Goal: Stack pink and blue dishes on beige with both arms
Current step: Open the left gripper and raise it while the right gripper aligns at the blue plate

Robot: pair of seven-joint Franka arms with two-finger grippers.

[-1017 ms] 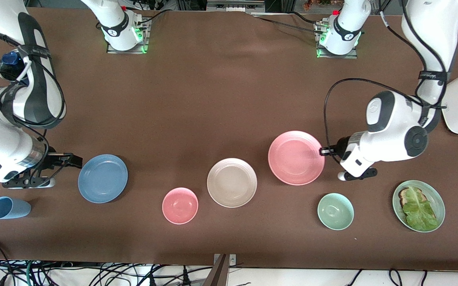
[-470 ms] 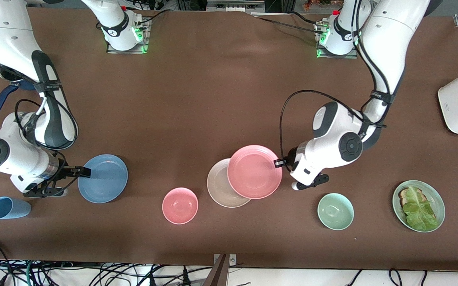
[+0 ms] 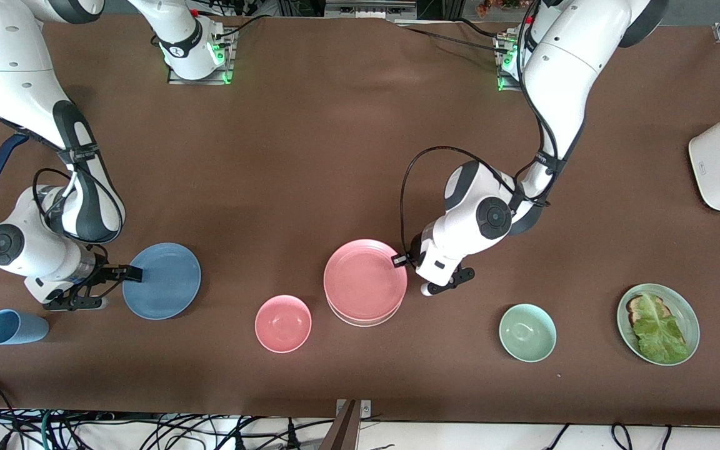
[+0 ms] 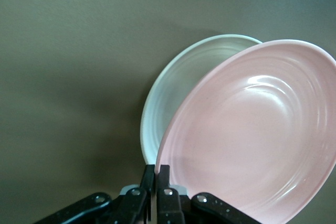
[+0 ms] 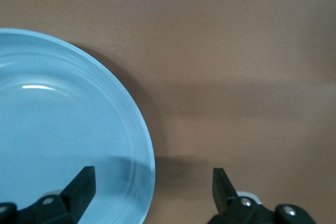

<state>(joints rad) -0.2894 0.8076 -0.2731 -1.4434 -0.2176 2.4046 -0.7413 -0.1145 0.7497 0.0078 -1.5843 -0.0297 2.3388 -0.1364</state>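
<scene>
Stacking, first dish: the left gripper (image 3: 405, 259), fingers pinched tight on the rim of the pink plate (image 3: 365, 279), holds that plate over the beige plate (image 3: 360, 320), of which only a crescent shows at the edge nearer the front camera. The left wrist view shows the pink plate (image 4: 257, 135) tilted, with the beige plate (image 4: 173, 108) showing past its edge, so by appearance the pink plate is not yet seated flat; whether its low edge touches cannot be told. Next move, judged: lower and level the pink plate, centre it rim to rim, release, then draw the gripper back toward the left arm's end. Second dish: the blue plate (image 3: 162, 280) lies flat on the surface toward the right arm's end, well apart from the stack. The right gripper (image 3: 134, 273) sits at its rim with jaws spread wide, one finger (image 5: 79, 187) over the plate and the other off its edge, nothing held; its next call is likely to close on that rim. Obstacles: pink bowl (image 3: 283, 323) just beside the stack, nearer the camera, and lying near the blue plate's path; green bowl (image 3: 527, 332) near the left arm's retreat; blue cup (image 3: 15, 327) near the right gripper. Open room: bare brown surface (image 3: 335, 156) toward the robots' bases.
</scene>
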